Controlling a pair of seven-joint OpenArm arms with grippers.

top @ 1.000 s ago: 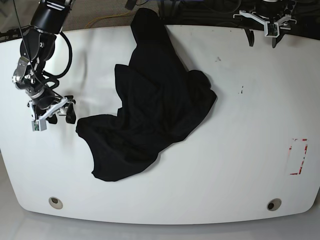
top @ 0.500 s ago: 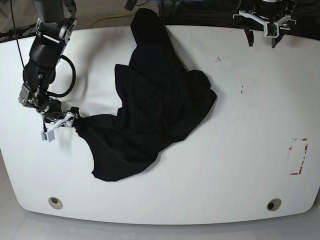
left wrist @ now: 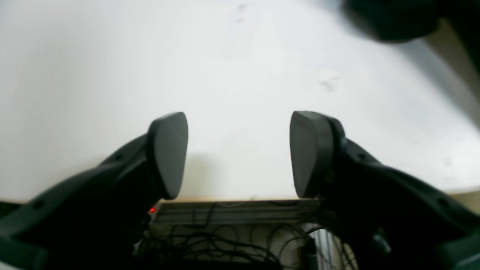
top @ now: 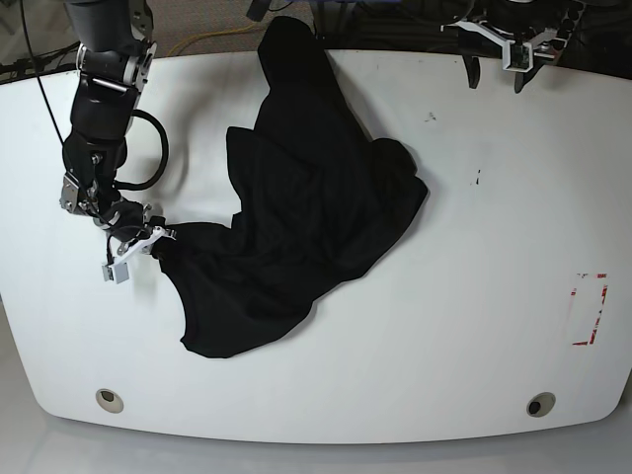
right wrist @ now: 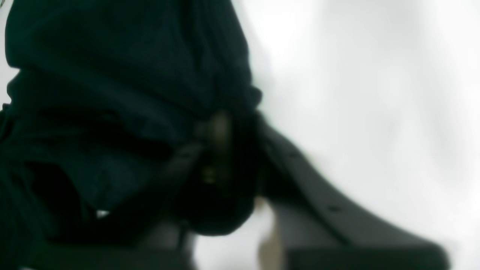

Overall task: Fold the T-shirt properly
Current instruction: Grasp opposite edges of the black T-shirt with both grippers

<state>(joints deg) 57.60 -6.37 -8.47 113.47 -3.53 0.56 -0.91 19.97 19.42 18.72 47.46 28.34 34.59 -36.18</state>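
Base view: the black T-shirt (top: 306, 217) lies rumpled mid-table (top: 494, 296), matte and soft, one end draped over the far edge. The right gripper (top: 158, 240) pinches its near-left edge.

Left wrist view: the left gripper (left wrist: 238, 155) hangs spread — smooth dark pads, nothing between.

Right wrist view: blurred cloth (right wrist: 123, 75) smothers the fingers — closed on fabric.

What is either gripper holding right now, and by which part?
The right gripper has closed on the T-shirt at the cloth's outer edge nearest that arm; which garment part that is cannot be told. The left gripper is open, holding nothing.
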